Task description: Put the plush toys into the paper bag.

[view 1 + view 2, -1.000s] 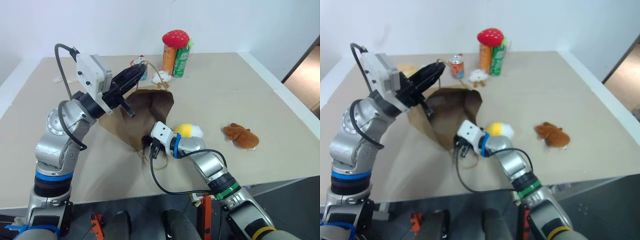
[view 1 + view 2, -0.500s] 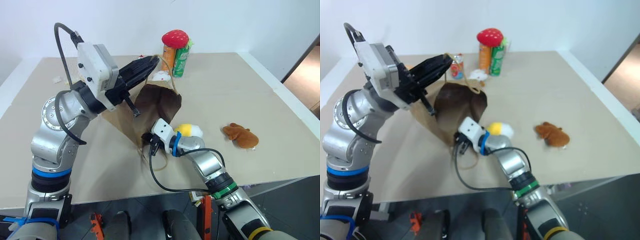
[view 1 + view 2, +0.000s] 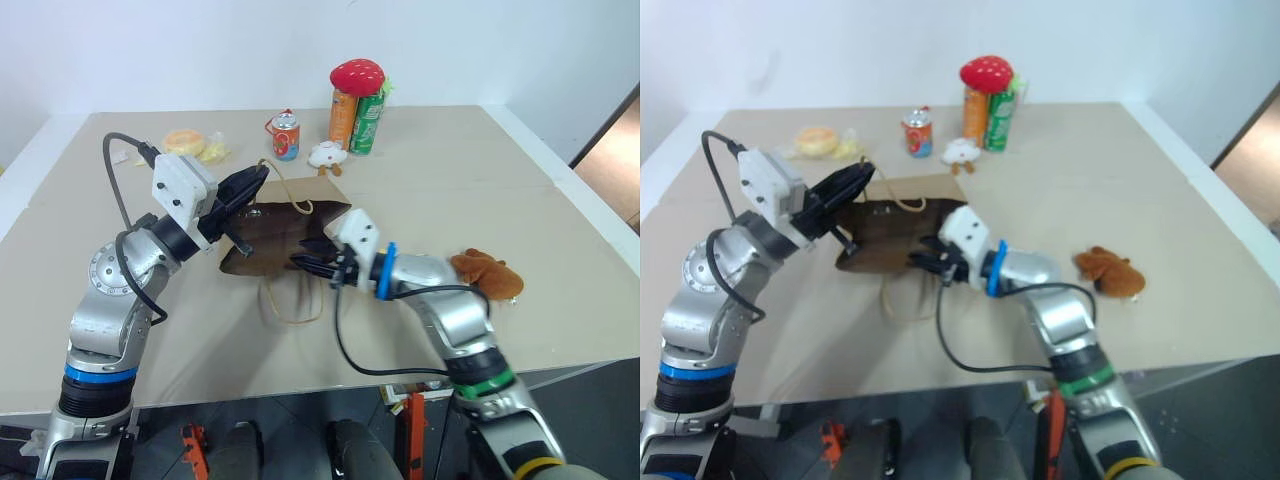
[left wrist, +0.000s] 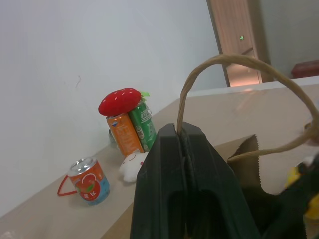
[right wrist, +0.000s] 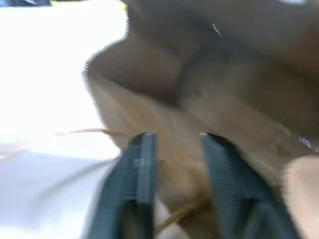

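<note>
Tabletop: paper bag [image 3: 285, 232] between both grippers.

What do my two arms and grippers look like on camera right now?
Both arms are silver-grey metal with blue rings; the right arm also has green and yellow bands. Each wrist carries a white camera box with a looping black cable. The left gripper and right gripper have two black fingers each.

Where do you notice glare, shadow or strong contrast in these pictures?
Right wrist view: glare washes the table out to white beside the paper bag. Left wrist view: the left tool is a dark shape against the bright wall. Left eye view: even light, with soft shadow inside the paper bag.
</note>
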{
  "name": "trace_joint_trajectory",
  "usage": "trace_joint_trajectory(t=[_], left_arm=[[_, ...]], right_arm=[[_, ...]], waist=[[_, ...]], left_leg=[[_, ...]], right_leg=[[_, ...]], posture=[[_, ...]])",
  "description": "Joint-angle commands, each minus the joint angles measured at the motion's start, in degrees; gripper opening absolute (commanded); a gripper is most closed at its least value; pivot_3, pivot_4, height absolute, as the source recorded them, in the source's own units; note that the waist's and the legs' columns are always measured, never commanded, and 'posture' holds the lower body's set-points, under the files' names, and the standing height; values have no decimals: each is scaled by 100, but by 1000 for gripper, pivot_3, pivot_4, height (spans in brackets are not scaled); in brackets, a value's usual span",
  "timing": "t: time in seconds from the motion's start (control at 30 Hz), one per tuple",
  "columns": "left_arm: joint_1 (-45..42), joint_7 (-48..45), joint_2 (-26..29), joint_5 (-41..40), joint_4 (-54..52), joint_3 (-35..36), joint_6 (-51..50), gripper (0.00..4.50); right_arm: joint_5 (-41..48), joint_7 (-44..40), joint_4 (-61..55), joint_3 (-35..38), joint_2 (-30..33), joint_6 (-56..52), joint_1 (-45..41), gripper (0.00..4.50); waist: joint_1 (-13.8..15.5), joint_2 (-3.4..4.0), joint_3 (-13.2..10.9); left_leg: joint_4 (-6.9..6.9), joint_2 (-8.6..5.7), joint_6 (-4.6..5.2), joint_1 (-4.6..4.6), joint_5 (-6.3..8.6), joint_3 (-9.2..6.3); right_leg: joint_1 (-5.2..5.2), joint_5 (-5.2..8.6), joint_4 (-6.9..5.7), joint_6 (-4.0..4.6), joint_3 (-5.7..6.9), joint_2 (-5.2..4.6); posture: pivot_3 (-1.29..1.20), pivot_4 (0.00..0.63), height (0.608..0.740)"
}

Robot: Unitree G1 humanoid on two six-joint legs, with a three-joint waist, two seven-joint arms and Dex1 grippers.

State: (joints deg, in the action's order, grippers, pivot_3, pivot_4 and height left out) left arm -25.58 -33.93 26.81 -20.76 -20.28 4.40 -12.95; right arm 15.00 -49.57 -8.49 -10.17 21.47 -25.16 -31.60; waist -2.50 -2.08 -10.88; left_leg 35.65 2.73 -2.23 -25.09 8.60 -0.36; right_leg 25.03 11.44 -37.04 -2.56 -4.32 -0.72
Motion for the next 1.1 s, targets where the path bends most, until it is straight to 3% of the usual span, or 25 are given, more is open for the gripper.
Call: trace_joint_trajectory(t=[0.03,0.07,0.13,0.3,0.57,0.63,0.77,0.8,0.97,1.1], left_arm=[[-78,100,-47,-72,-169,79,-4,0],[-107,121,-64,-94,-192,73,-60,0],[-199,231,-137,-170,-273,64,-228,0],[-380,611,-334,-313,-459,28,-713,0],[-495,834,-400,-230,-449,-84,-1116,0],[-512,831,-385,-213,-426,-99,-1136,0],[-502,825,-357,-171,-438,-153,-1151,0],[-499,828,-359,-168,-443,-157,-1154,0],[-491,821,-311,-117,-453,-191,-1175,0],[-431,783,-250,-73,-475,-253,-1211,0]], right_arm=[[742,-422,-657,672,506,-300,53,3200],[886,-508,-658,856,697,-377,50,3438],[1015,-695,-481,1220,1207,-537,46,4393],[508,-861,345,1388,2057,111,222,4393],[-62,-774,1149,815,1808,788,384,4393],[-84,-691,1323,758,1638,839,374,3891],[-99,-799,1510,683,1506,895,335,2317],[-85,-816,1527,681,1495,894,331,1752],[284,-1197,1316,847,1534,974,400,93],[1155,-1551,892,1346,1874,102,-154,93]], waist=[[-2,-1,0],[-5,-2,1],[-13,-2,1],[-8,-3,1],[-30,-2,1],[-26,-2,1],[-26,-2,1],[-25,-2,1],[-26,-2,1],[-25,-1,0]], left_leg=[[0,-1,0,0,0,0],[1,-1,0,2,0,1],[1,1,1,6,-1,1],[4,-4,5,4,-3,4],[-2,-3,5,7,-3,7],[-2,-4,6,6,-3,7],[2,-10,5,4,-3,8],[2,-10,5,4,-3,8],[2,-9,6,5,-3,8],[2,-9,6,4,-3,8]], right_leg=[[0,0,0,0,-1,-1],[0,0,0,0,-1,0],[0,0,0,0,-1,1],[-1,0,2,0,-7,0],[2,-1,1,-1,-15,8],[2,-1,1,-1,-17,8],[0,-1,2,-2,-29,8],[0,-1,2,-2,-29,8],[-1,-1,1,-2,-29,10],[0,-1,1,-3,-31,11]], posture=[[0,150,738],[0,150,738],[0,150,738],[0,150,738],[0,150,738],[0,150,738],[0,150,738],[0,150,738],[0,150,738],[0,150,738]])
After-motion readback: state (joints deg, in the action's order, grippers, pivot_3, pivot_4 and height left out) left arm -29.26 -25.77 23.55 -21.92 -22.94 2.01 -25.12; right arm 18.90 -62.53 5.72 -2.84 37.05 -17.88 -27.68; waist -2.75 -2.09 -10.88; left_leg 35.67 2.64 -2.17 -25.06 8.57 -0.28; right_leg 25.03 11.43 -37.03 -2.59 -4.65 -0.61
